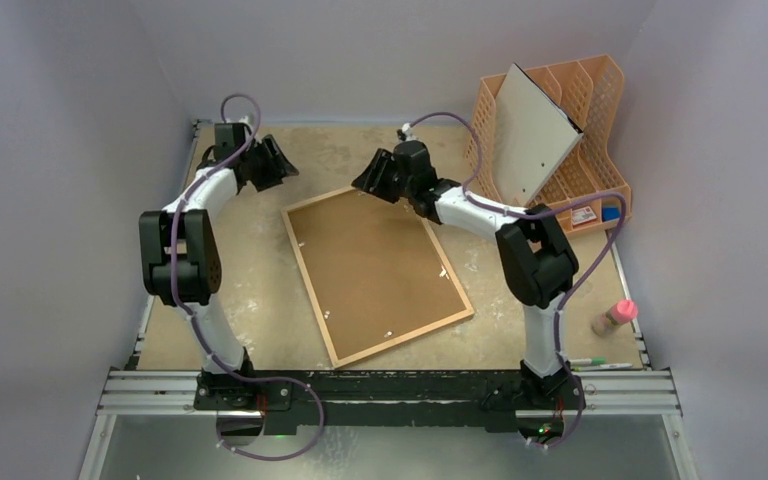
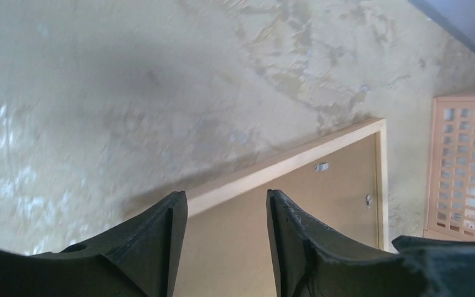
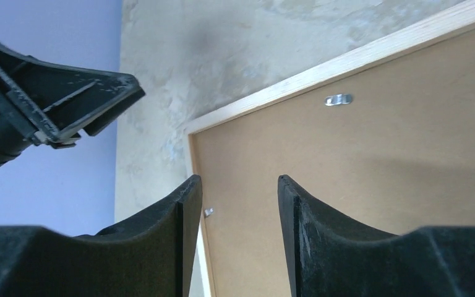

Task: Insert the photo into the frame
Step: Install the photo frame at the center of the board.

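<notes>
**Both end effectors released above frame**

Top: the frame (image 1: 309, 288) lies mid-counter (image 1: 250, 300), brown backing panel (image 1: 375, 270) up. The left end effector (image 1: 282, 163) and right end effector (image 1: 367, 183) hover over its far corners.
Left wrist: fingers apart, empty.
Right wrist: same.

From overhead I see the frame (image 1: 405, 339) lying flat and skewed on the desk (image 1: 260, 300), with a brown backing panel (image 1: 375, 270) filling it. My right hand (image 1: 368, 182) hangs over the frame's far edge. My left hand (image 1: 282, 166) is just off its far-left corner, above bare desk. Both look parted, though the angle is poor. At far right a white-grey board (image 1: 532, 135) leans in the orange organizer (image 1: 600, 95). A pink-capped bottle (image 1: 615, 317) sits near the right edge.
</notes>
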